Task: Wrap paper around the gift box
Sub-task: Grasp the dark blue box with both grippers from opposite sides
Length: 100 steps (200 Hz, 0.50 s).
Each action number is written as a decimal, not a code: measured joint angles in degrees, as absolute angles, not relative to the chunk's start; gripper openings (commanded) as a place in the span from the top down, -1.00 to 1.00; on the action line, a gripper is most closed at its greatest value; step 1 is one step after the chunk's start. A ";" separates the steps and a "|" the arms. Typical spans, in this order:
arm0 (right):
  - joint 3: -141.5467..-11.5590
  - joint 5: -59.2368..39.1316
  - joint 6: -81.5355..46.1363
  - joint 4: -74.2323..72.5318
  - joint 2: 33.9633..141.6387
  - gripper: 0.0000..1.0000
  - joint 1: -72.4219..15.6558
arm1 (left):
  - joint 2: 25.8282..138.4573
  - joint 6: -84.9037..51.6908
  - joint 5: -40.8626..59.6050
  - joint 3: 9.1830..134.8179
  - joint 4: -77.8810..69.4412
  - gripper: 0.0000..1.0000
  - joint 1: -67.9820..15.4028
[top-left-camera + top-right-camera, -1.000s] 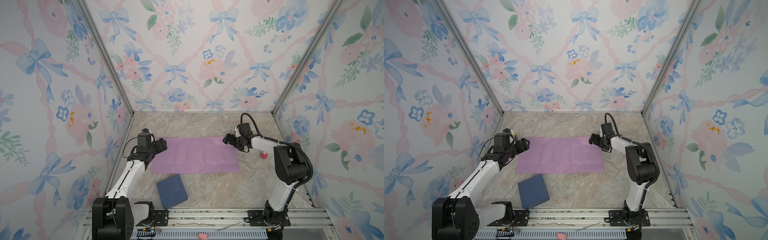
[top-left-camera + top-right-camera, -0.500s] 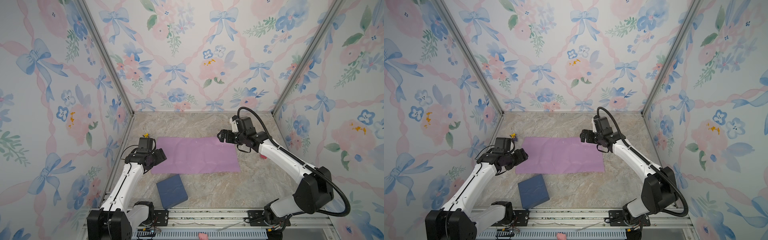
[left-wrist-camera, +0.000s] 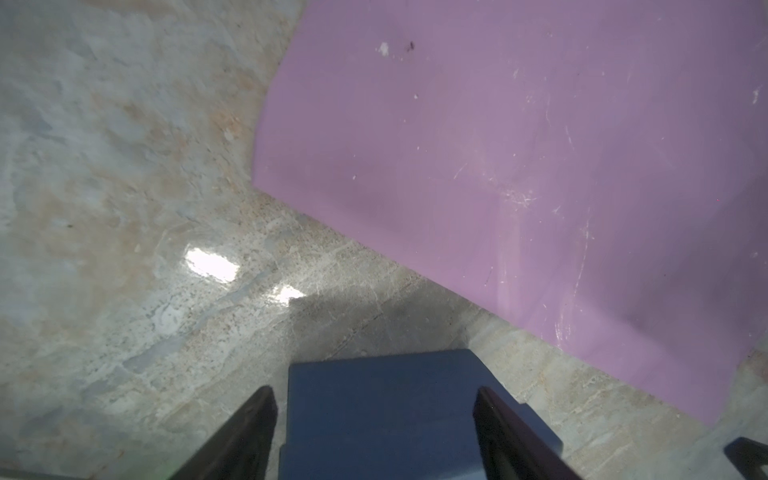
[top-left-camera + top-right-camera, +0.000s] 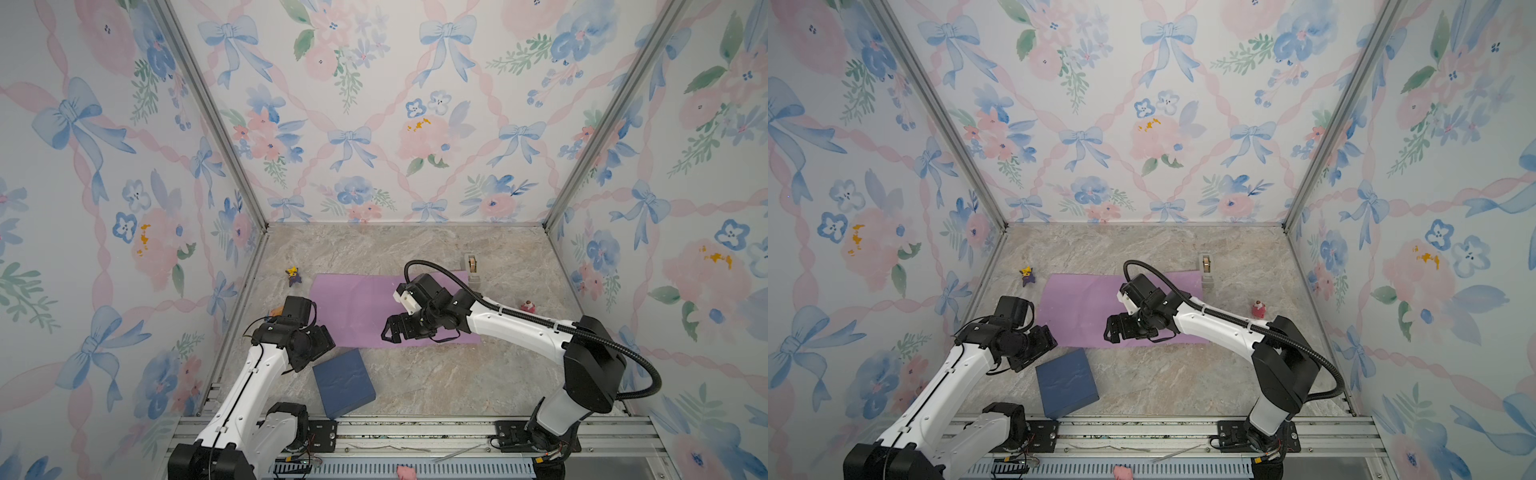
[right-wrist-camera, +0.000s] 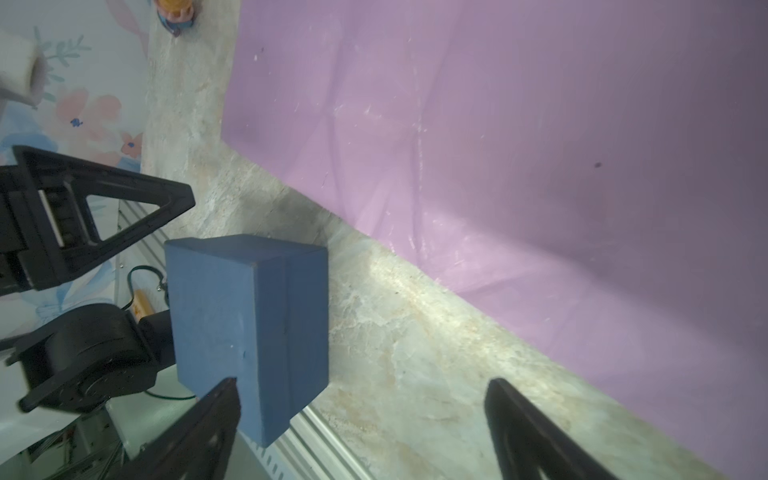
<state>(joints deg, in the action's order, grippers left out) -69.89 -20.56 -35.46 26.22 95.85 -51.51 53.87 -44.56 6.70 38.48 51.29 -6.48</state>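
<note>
The dark blue gift box [image 4: 344, 384] [image 4: 1066, 384] lies on the marble floor by the front rail, apart from the paper. The lilac paper [image 4: 357, 307] [image 4: 1084, 307] lies flat behind it. My left gripper [image 4: 321, 352] [image 3: 374, 390] hovers open over the box's far left corner, and in the left wrist view the gift box [image 3: 386, 411] shows between the fingers. My right gripper [image 4: 390, 332] [image 4: 1113, 332] [image 5: 361, 382] stands open and empty above the paper's near edge. The right wrist view shows the gift box [image 5: 245, 324] and the paper [image 5: 540, 145].
A small grey tape dispenser [image 4: 472, 266] stands at the paper's far right corner. A purple and yellow figurine [image 4: 294, 276] sits by the far left corner, a red one [image 4: 528, 306] to the right. The metal rail [image 4: 415, 432] runs along the front.
My left gripper has moved from the paper's left edge toward the front, to the box. My right gripper has swung from the paper's far right corner to its near edge, in the middle.
</note>
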 measured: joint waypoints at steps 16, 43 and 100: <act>-69.89 -22.44 -36.29 25.23 96.64 -0.89 -52.82 | 50.87 -46.61 7.35 37.43 52.01 -0.52 -7.35; -69.89 -24.77 -37.10 24.03 98.19 -0.89 -54.43 | 47.42 -49.32 8.73 34.87 53.60 -0.52 -8.64; -69.89 -26.83 -37.12 23.92 101.19 -0.87 -57.80 | 44.51 -51.31 10.37 32.88 55.81 -0.53 -9.61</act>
